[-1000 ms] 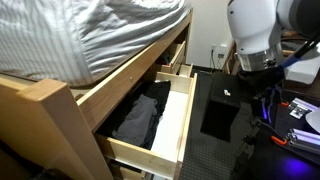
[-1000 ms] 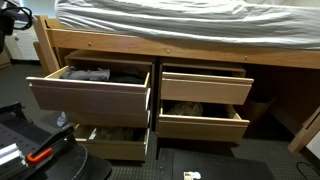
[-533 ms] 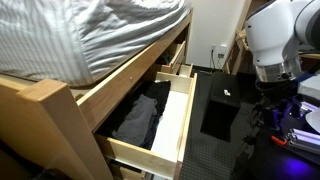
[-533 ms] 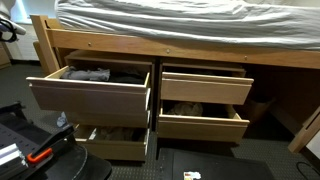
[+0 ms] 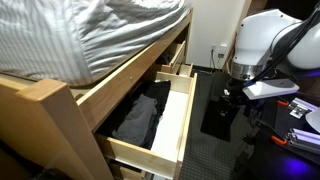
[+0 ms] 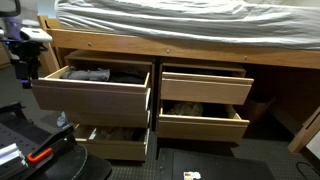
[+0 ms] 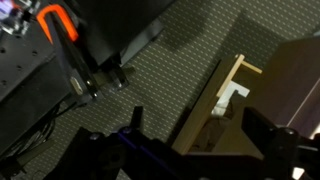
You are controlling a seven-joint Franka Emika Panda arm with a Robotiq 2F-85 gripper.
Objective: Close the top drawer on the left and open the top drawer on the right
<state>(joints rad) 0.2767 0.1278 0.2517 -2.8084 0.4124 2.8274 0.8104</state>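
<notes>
The arm [image 6: 28, 34] has swung down, setting the pincer [image 6: 24, 72] beside the outer corner of the left drawer [image 6: 90, 97], jaws spread and empty. That drawer stands wide open, so the closing push seems next.

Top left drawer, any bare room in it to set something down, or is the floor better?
The top left drawer has bare room: dark clothes leave a wide strip along its front clear. The gripper hangs by its outer corner. Freer is the black box in front of the lower right drawer.
</notes>
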